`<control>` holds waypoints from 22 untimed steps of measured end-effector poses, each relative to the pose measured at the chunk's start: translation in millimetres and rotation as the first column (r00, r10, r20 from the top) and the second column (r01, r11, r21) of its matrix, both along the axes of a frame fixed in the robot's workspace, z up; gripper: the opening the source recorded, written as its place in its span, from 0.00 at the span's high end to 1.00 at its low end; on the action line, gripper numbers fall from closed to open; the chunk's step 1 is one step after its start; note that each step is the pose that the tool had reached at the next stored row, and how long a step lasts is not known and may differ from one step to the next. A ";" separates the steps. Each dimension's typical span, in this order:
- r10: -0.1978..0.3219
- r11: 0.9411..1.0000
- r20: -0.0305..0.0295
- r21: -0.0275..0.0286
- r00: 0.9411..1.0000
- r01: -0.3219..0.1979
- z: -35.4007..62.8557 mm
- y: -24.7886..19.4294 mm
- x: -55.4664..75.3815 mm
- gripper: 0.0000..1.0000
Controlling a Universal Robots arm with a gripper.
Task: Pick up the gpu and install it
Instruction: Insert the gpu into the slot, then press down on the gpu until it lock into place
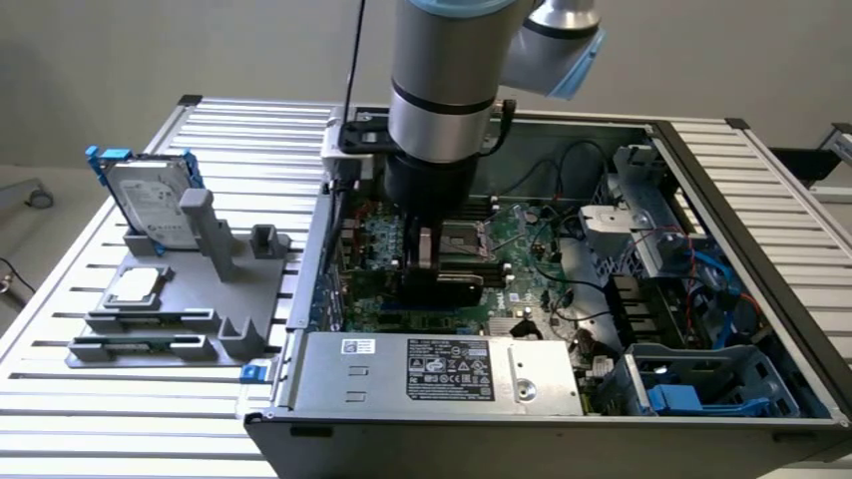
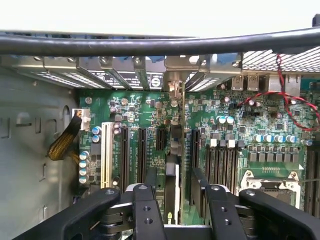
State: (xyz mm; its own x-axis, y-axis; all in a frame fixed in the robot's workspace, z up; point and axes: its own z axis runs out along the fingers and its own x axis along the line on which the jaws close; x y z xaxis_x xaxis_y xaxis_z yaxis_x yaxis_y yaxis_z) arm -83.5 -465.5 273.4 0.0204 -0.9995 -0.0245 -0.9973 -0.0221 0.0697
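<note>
My fingers (image 2: 145, 210) are part open around the gpu (image 2: 172, 186), one beside each flat face. It stands on edge inside the open computer case (image 1: 745, 200). Its long axis runs from my gripper (image 2: 174, 177) towards the rear wall of the case. The silver bracket on its far end stands among the slot covers there. One face is green circuit board and the other is a black cover.

In the exterior view my gripper (image 1: 437, 249) and the gpu (image 1: 440, 284) are low over the green motherboard (image 1: 533, 259), near the case's wall on the exterior view's left.

Long black card slots (image 2: 124, 155) and one white slot (image 2: 106, 150) lie parallel to the gpu on one side. The memory slots (image 2: 220, 165) and the metal processor socket (image 2: 270, 182) lie on the other. A thick black cable (image 2: 150, 45) crosses above the rear wall, and red wires (image 2: 280, 95) loop near the ports.

A grey power supply box (image 1: 440, 369) fills the case's near edge. Outside the case, on the ribbed metal table (image 1: 134, 409), a grey holder (image 1: 200, 299) carries a hard drive (image 1: 147, 200) upright in a blue frame.
</note>
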 end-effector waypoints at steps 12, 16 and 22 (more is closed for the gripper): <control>0.000 1.000 -0.007 0.000 1.000 0.000 33.4 0.3 0.0 0.80; 0.000 1.000 -0.007 0.000 1.000 0.000 33.5 0.3 0.0 0.89; 0.000 1.000 -0.007 0.000 1.000 0.000 33.5 0.3 0.0 0.89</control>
State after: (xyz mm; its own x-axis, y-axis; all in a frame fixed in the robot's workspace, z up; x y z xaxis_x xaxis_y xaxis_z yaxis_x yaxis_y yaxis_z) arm -83.5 -465.1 306.8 0.0202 -0.9995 -0.0244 -0.9968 -0.0221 0.0764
